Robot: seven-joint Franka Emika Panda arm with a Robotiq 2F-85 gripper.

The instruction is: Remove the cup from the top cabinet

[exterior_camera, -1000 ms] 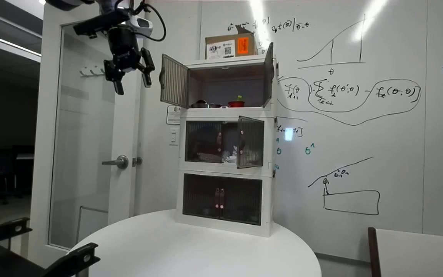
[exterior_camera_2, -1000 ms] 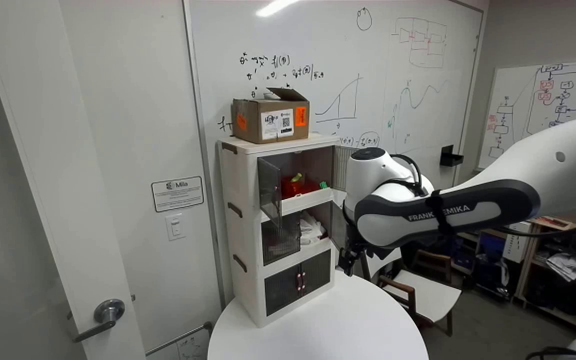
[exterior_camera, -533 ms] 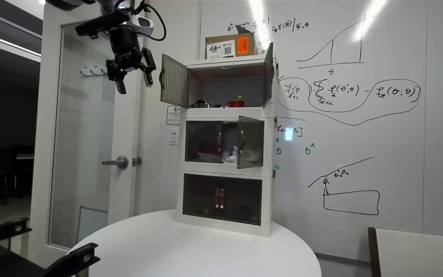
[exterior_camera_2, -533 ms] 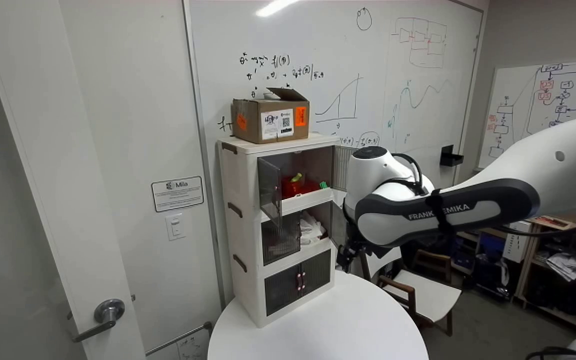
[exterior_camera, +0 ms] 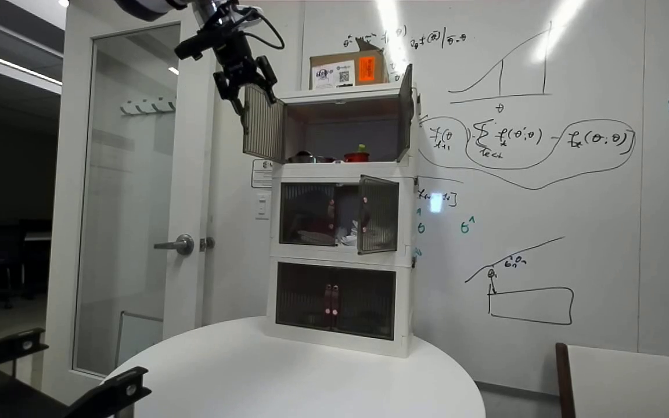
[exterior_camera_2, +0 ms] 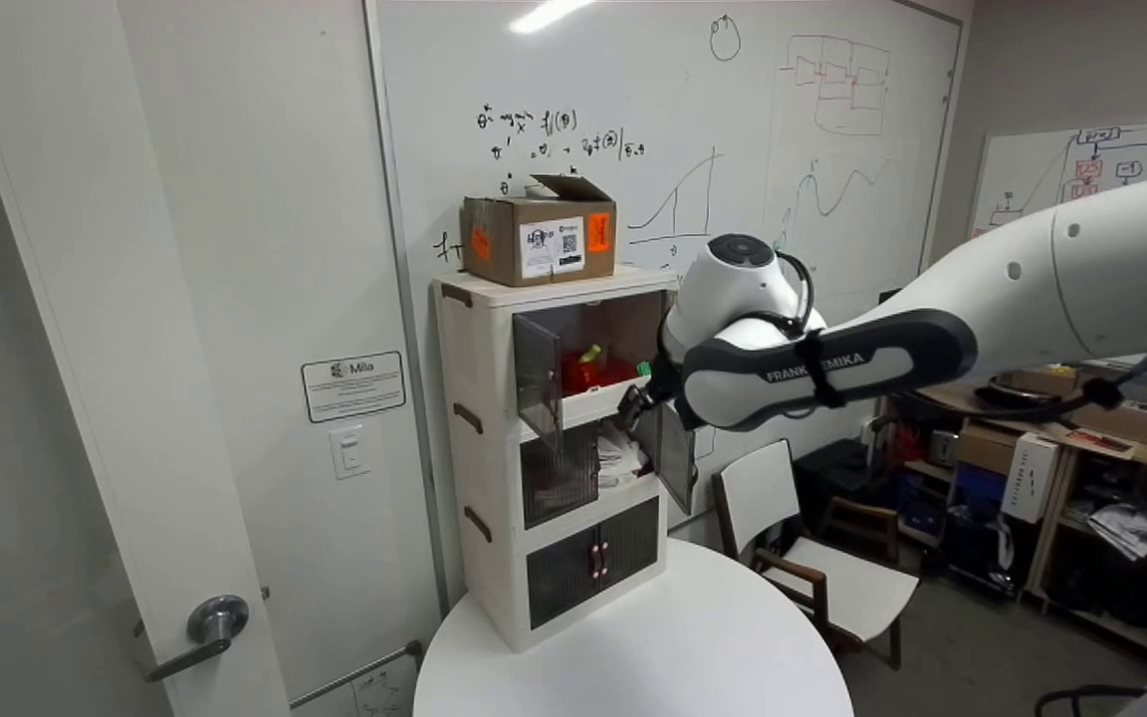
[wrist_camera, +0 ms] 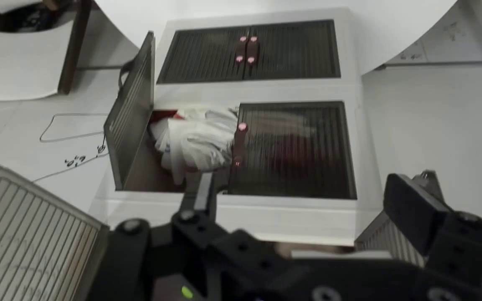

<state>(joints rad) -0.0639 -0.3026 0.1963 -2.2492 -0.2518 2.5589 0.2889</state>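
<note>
The small red cup (exterior_camera: 356,157) sits on the floor of the top cabinet (exterior_camera: 340,126), right of centre, with something yellow-green above it. In an exterior view it looks like the red thing (exterior_camera_2: 578,374) behind the door; its handle cannot be made out. Both brown-grey doors (exterior_camera: 405,119) of the top cabinet stand open. My gripper (exterior_camera: 259,107) is open and empty, tilted, in front of the left door; it also shows before the cabinet (exterior_camera_2: 636,400). In the wrist view, which is upside down, the fingers (wrist_camera: 299,186) are wide apart; the cup is not visible there.
Dark metallic items (exterior_camera: 302,157) and another red item (exterior_camera_2: 618,371) share the top compartment. The middle compartment has one door (exterior_camera: 378,215) ajar and white bags (wrist_camera: 201,138) inside. A cardboard box (exterior_camera: 346,68) stands on top. The unit stands on a round white table (exterior_camera: 311,377).
The arm and gripper have moved up and towards the cabinet, rightward in one exterior view and leftward in another, and the gripper has tilted. The fingers stay apart. The cup and doors have not moved.
</note>
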